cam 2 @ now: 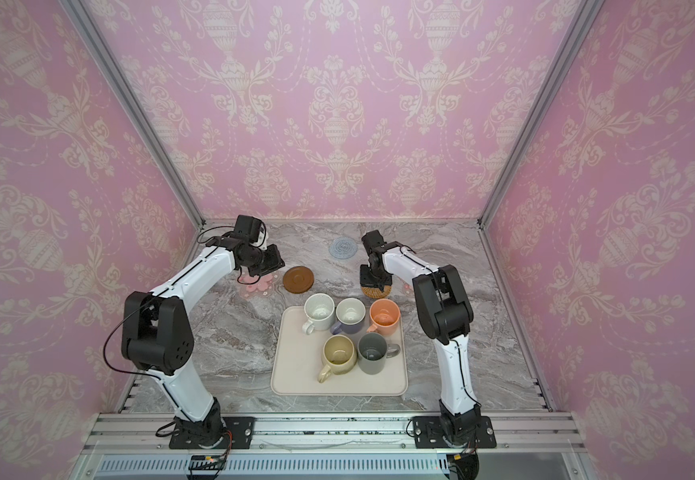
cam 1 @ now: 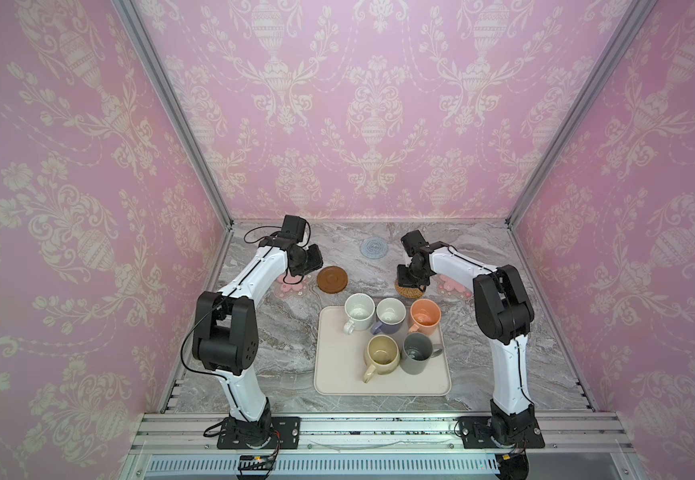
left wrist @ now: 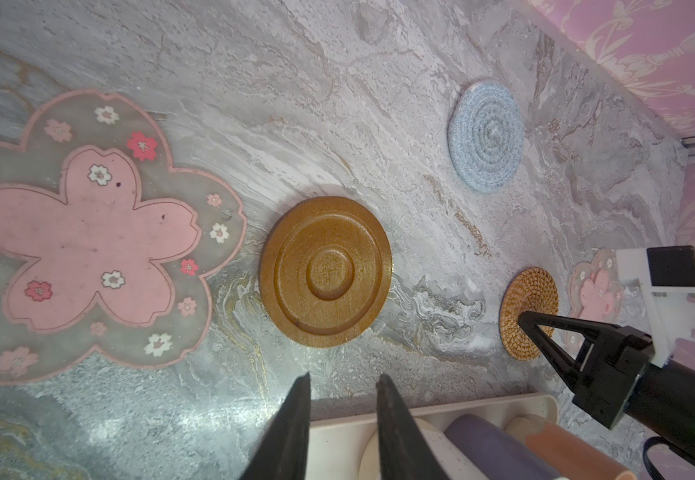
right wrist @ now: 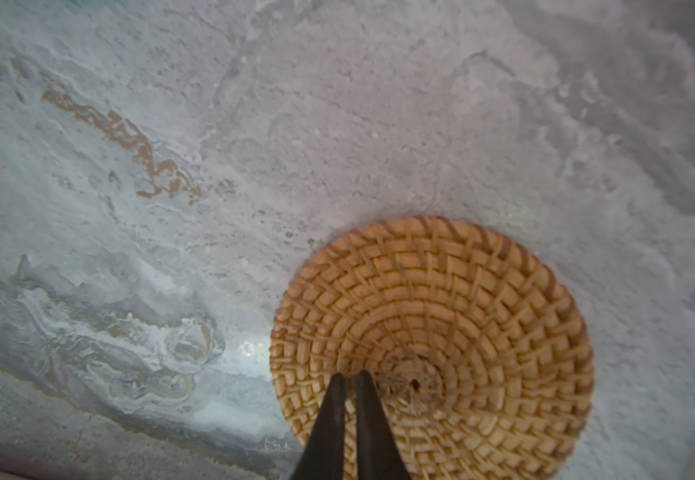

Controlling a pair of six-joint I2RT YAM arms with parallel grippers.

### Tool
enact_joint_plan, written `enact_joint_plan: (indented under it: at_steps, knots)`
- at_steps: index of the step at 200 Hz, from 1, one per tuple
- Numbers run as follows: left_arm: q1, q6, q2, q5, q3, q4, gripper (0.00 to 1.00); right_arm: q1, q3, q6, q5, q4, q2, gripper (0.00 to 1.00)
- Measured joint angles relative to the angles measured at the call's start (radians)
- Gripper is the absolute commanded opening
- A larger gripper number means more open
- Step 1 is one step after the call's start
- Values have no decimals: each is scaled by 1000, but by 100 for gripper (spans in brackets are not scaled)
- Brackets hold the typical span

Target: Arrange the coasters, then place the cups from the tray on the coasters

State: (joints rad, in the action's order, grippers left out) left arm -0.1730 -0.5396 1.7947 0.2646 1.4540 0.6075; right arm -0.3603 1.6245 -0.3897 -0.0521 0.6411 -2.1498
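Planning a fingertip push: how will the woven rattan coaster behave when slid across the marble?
The woven rattan coaster looks stiff and flat, so it should slide whole rather than fold. Its rough weave probably gives the shut right gripper purchase. Being round, thin and likely light, it may spin if pushed off-centre.

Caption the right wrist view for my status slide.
Right hand, shut, tips on the rattan coaster lying on the marble table.

Both top views are looking down from high over the table's [cam 1: 287,357] front edge, sharing everything. The wrist cameras are hovering close above it, both catching the rattan coaster [left wrist: 530,291].
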Motion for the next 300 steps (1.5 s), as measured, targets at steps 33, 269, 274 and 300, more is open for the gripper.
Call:
enact_joint_plan:
  at_steps: [33, 269, 274, 300]
  knots:
    - [0, 0, 0, 0, 0, 0, 30, 10, 0, 0, 0, 0, 0, 10]
    - [-99, 0, 148, 19, 252, 55, 30, 34, -32, 24, -61, -52, 179, 37]
    - [-103, 0, 160, 19, 268, 56, 30, 34, -32, 24, -64, -53, 188, 38]
    - [-130, 1, 237, 19, 371, 71, 29, 35, -52, 31, -67, -61, 247, 40]
